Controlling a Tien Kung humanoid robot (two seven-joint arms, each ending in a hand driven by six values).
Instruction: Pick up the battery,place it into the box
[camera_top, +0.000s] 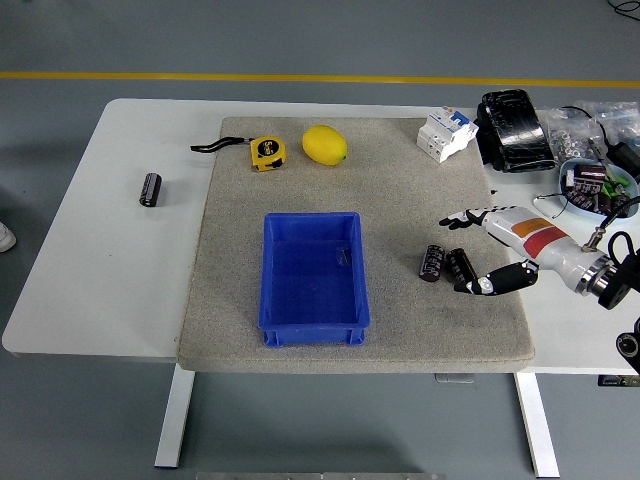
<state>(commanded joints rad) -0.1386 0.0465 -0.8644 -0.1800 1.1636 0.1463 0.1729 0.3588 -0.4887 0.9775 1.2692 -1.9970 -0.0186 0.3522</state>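
Two dark cylindrical batteries (432, 262) (461, 267) lie side by side on the grey mat (400, 200), right of the blue box (314, 276). The box is empty. A third battery (150, 188) lies on the white table at the far left. My right hand (467, 252) reaches in from the right, fingers spread, thumb below and fingers above the right-hand battery. It straddles that battery without closing on it. My left arm is out of view.
A yellow tape measure (266, 152) and a lemon (325, 145) lie at the mat's back. A white breaker (446, 132), a black device (513, 129) and a bowl of parts (597, 187) stand at the back right.
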